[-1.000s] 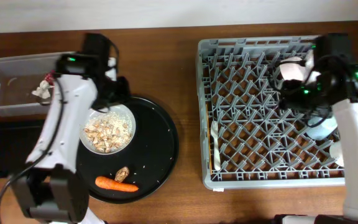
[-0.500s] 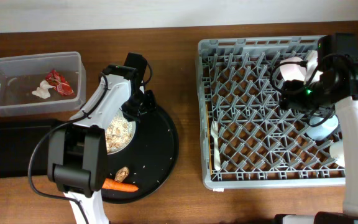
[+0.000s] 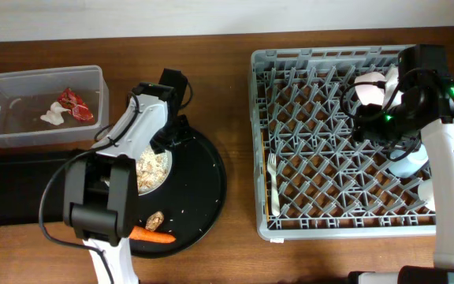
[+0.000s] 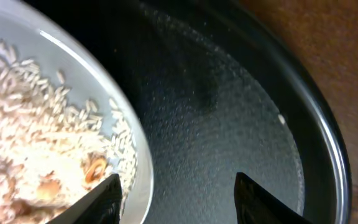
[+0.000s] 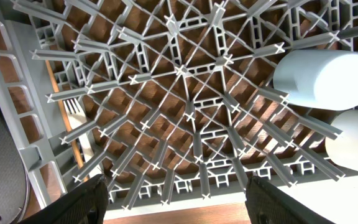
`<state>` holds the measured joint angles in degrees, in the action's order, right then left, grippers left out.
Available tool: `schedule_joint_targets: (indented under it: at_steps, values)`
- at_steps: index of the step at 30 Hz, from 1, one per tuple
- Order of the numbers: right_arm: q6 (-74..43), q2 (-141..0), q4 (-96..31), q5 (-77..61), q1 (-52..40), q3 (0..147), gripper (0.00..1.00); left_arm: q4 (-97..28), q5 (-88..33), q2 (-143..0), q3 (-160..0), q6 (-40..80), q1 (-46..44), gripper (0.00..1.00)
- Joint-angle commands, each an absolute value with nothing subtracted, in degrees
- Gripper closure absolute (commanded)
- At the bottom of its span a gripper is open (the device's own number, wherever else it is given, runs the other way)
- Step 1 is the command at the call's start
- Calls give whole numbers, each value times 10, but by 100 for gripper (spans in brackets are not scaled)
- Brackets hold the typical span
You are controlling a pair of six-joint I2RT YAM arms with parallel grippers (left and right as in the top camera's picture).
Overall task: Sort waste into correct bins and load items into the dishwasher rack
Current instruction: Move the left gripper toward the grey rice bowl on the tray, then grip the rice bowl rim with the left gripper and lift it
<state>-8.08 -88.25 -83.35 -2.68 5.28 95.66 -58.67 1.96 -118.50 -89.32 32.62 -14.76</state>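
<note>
The white shallow bowl [image 3: 150, 167] with beige food scraps [image 4: 30, 130] sits on the round black tray [image 3: 203, 189]. My left gripper [image 3: 173, 136] is open and straddles the bowl's right rim [image 4: 143, 180], one finger over the bowl and one over the tray; it shows in the left wrist view [image 4: 179, 199]. The carrot [image 3: 148, 234] and brown lump [image 3: 154, 219] lie at the tray's front. The wrapper [image 3: 77, 104] and paper scrap [image 3: 53, 117] lie in the clear tub [image 3: 6, 83]. My right gripper [image 5: 188, 202] is open and empty above the grey rack [image 3: 321, 71].
The rack holds the white fork [image 3: 273, 185], the light blue cup [image 5: 325, 78] and the cream cup [image 5: 356, 143]. A white rounded item [image 3: 369, 85], perhaps the smaller bowl, stands at its back right. The shallow black tray [image 3: 14, 189] lies at the left edge.
My left arm has swung from over the clear tub to the bowl's right rim, uncovering the wrapper in the tub. The right arm has barely shifted.
</note>
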Motion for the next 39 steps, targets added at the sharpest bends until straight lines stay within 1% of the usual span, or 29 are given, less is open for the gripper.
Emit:
schedule_joint_targets:
  at_steps: [1, 2, 3, 6, 7, 8, 10, 11, 12, 14, 23, 30, 32, 37, 39]
  values:
    - [-77, -884, -832, -28, 56, 954, 26, -576, 13, -1214, -889, 332, -147, 43]
    - [-77, -884, -832, -28, 56, 954, 26, -574, 13, -1220, -889, 332, -147, 43]
    - [-77, -884, -832, -28, 56, 954, 27, -573, 13, -1226, -889, 332, -147, 48]
    - [-77, -884, -832, -28, 56, 954, 27, -576, 24, -1229, -889, 331, -147, 67]
    - [-77, -884, -833, -28, 56, 954, 26, -579, 35, -1229, -889, 331, -147, 75]
    - [-77, -884, -834, -28, 56, 954, 26, -578, 47, -1229, -882, 332, -147, 77]
    - [-77, -884, -834, -28, 56, 954, 26, -564, 50, -1229, -857, 332, -146, 77]
    - [-77, -884, -835, -28, 56, 954, 26, -557, 50, -1229, -844, 332, -146, 79]
    - [-77, -884, -835, -28, 56, 954, 26, -557, 50, -1229, -838, 332, -146, 89]
    - [-77, -884, -836, -28, 56, 954, 26, -562, 50, -1229, -836, 331, -146, 99]
    - [-77, -884, -839, -28, 56, 954, 26, -596, 61, -1226, -838, 327, -146, 100]
    - [-77, -884, -851, -30, 56, 954, 26, -632, 71, -1195, -839, 330, -150, 100]
    - [-77, -883, -858, -28, 57, 955, 26, -672, 95, -1195, -839, 347, -159, 100]
    - [-77, -884, -849, -28, 61, 955, 26, -686, 98, -1185, -839, 348, -163, 100]
    - [-77, -884, -849, -28, 61, 955, 26, -696, 118, -1168, -839, 348, -165, 100]
